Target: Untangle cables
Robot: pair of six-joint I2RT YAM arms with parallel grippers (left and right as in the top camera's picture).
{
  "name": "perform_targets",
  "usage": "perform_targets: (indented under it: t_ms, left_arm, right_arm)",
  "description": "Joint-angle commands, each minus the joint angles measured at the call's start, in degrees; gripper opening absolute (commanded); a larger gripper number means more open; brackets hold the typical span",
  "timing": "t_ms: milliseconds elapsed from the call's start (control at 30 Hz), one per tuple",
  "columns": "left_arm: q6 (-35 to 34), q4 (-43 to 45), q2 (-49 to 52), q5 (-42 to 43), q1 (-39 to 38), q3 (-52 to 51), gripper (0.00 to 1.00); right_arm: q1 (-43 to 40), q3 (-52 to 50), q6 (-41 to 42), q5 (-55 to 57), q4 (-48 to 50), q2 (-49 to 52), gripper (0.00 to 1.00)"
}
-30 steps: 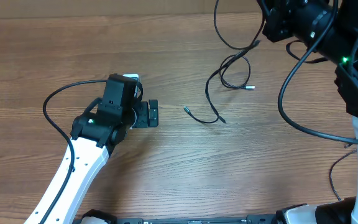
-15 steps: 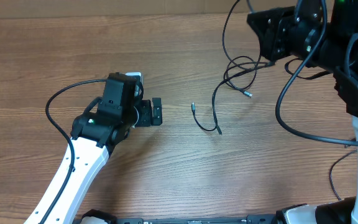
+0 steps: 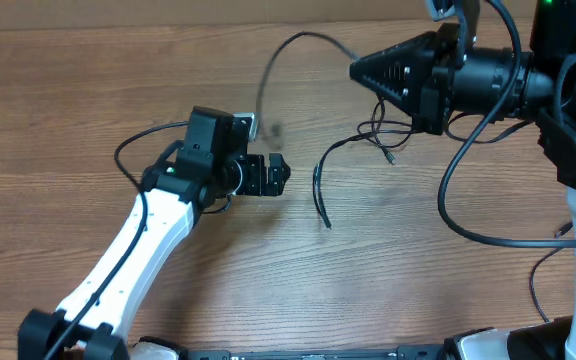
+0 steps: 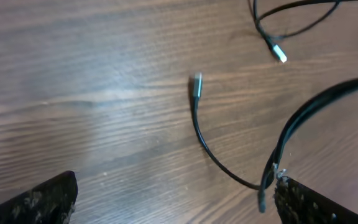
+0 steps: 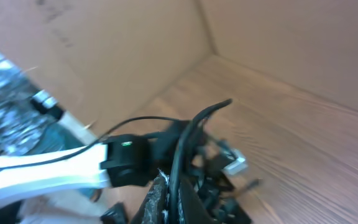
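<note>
**Snag risk on lift**

R tool (image 3: 360, 72) clamped on cables (image 3: 317, 190), up off table (image 3: 68, 100). One strand blurred in air, rest trailing on wood between arms. L tool (image 3: 281, 177) wide open, empty, near loose end. Prob. risk: fast pull tightens knot or whips strand into L arm.

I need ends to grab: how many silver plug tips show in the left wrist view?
2: one plug tip at mid-frame, a second plug tip at upper right. Other ends of the cables may lie out of frame.
</note>
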Motion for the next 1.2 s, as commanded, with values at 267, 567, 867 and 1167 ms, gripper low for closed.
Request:
perform_targets:
  t_ms: [267,567,867,1167]
  left_arm:
    - [8.44,0.15,2.25,9.92,0.44,0.98,1.00]
    - [8.20,-0.61,2.25,15.67,8.33,0.98,1.00]
    - [8.24,0.46,2.25,24.70,15.26,0.98,0.99]
    - [8.24,1.09,2.25,25.62,14.80,0.98,0.99]
  right_arm:
    - [0.33,1.22,-2.21,-5.11,-0.68,-0.57,0.04]
    - [0.33,1.20,-15.67,-5.11,-12.92,-0.57,0.04]
    - [2.69,1.20,-17.20,-9.44,-13.62,-0.31,0.04]
    - [12.28,1.16,-18.67,-9.79,-13.79,-0.20,0.04]
